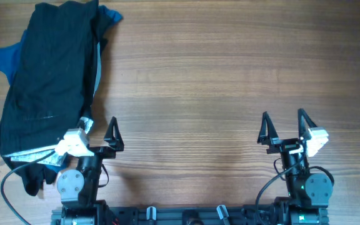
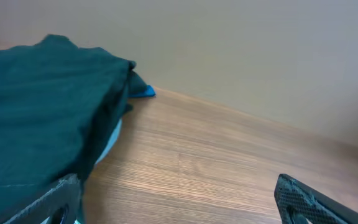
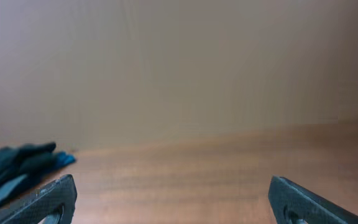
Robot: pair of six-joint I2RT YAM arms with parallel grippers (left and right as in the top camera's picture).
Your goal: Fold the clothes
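Large black shorts [image 1: 45, 75] lie folded in a long pile on the left of the wooden table; they also show in the left wrist view [image 2: 36, 118]. A blue top [image 1: 8, 57] sticks out from under them at the left and far end [image 2: 143, 91]. Pale patterned lining [image 1: 33, 155] shows at the near end. My left gripper [image 1: 99, 128] is open and empty at the pile's near right edge; its left finger is by the cloth [image 2: 179, 202]. My right gripper [image 1: 285, 125] is open and empty over bare wood [image 3: 173, 202], far from the clothes [image 3: 17, 163].
The wooden table [image 1: 230, 69] stretches from the pile to the right edge. A black cable [image 1: 8, 187] loops at the near left beside the left arm's base. A plain wall [image 2: 260, 56] stands behind the table's far edge.
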